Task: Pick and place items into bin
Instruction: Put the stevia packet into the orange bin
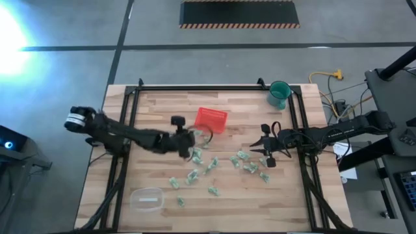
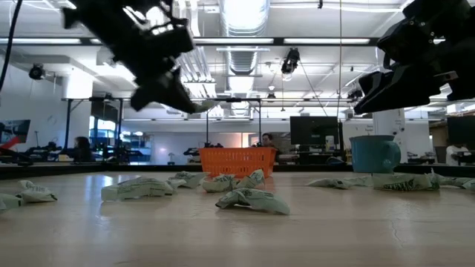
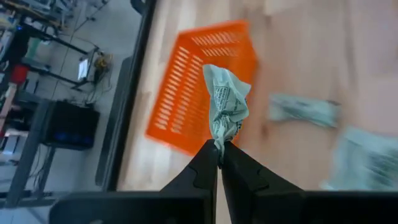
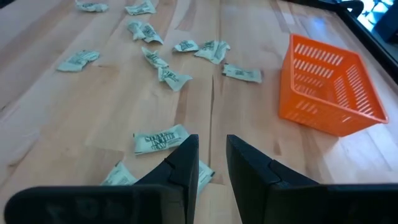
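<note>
The bin (image 1: 211, 119) is a small red slotted tray on the wooden table, seen ahead of both wrists (image 3: 199, 87) (image 4: 326, 93). Several small pale-green crumpled items (image 1: 195, 174) lie loose on the table's middle and near part (image 4: 158, 140). My left gripper (image 1: 193, 140) hangs just near-left of the bin, shut on one item (image 3: 225, 106). My right gripper (image 1: 266, 151) hovers at the table's right, open (image 4: 212, 162), with nothing between its fingers and items below it. My left gripper pinches the item's near end (image 3: 217, 138) between its two fingertips. The fingers slant downward from the table's left, pointing toward the bin. The rest of the crumpled item sticks out beyond the tips, lifted clear of the table.
A teal cup (image 1: 279, 94) stands at the far right corner. A clear plastic container (image 1: 146, 198) lies near the front left. Black frame rails (image 1: 133, 110) run along the table's left, right and far sides.
</note>
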Tool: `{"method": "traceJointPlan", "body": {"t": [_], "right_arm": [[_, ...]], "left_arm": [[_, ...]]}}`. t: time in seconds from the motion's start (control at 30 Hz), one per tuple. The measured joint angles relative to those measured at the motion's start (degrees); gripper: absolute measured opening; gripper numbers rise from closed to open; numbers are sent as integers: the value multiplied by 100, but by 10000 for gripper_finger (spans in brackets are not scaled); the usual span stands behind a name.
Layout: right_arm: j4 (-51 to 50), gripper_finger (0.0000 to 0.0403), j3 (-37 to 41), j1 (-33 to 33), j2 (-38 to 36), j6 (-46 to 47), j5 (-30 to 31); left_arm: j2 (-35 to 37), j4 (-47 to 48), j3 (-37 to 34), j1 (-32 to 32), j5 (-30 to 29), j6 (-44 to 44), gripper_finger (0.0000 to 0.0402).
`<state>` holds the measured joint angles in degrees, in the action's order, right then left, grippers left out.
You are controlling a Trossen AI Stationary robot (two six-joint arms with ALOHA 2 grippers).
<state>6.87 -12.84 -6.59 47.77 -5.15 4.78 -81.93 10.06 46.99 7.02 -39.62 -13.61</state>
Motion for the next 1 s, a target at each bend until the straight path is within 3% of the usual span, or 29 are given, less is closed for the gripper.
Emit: {"method": "traceJointPlan", "body": {"t": [0.17, 0.37, 0.5, 0.8, 1.0], "right_arm": [[11, 72, 0, 0, 0, -2, 37], [80, 72, 0, 0, 2, 10, 39], [96, 72, 0, 0, 9, 40, 37], [88, 72, 0, -2, 36, 327, 35], [75, 72, 0, -2, 84, 369, 33]], "left_arm": [[-153, -553, 108, -1089, 1150, -906, 0], [-377, -518, 410, -2095, 2129, -1115, 0], [-731, -583, 617, -2425, 2786, -1184, 0], [-1550, -568, 1098, -2456, 2883, -1423, 2], [-1656, -568, 1193, -2425, 2872, -1542, 62]]}}
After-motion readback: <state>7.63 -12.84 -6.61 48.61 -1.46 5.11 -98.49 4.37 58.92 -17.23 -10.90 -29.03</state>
